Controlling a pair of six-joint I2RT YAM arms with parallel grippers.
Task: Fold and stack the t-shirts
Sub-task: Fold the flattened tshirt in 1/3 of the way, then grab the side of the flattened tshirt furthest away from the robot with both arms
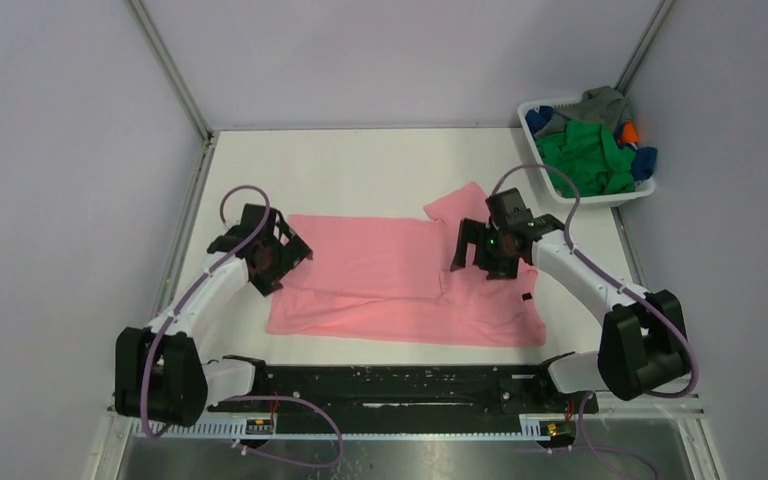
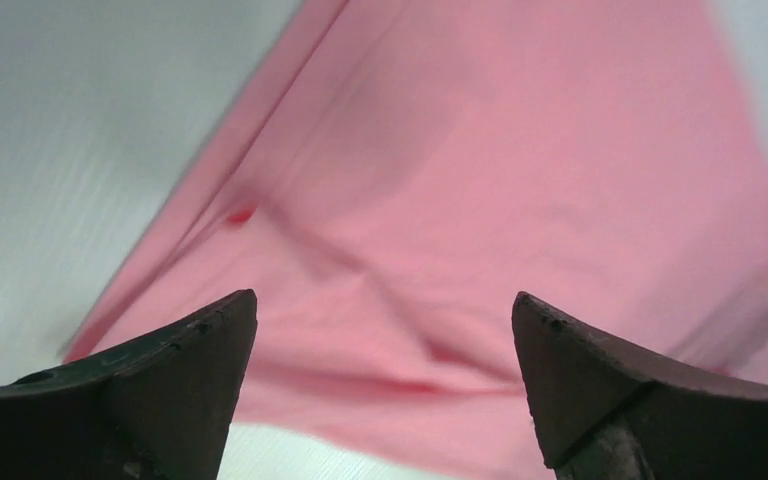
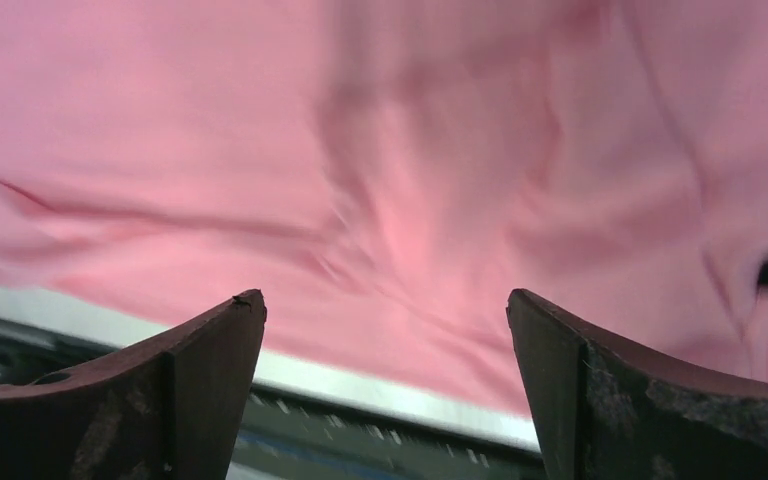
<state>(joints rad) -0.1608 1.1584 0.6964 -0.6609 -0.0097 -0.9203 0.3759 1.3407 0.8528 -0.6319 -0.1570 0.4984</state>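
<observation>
White table, salmon pink cloth t-shirt spread flat mid-table, white plastic basket at far right corner holding green, grey, blue and orange t-shirts, left gripper above pink shirt's left edge, right gripper above its right side, both spread wide, empty.

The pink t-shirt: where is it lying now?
In the top view the pink t-shirt lies spread on the middle of the table, with the left end effector over its left edge and the right end effector over its right part.
</observation>
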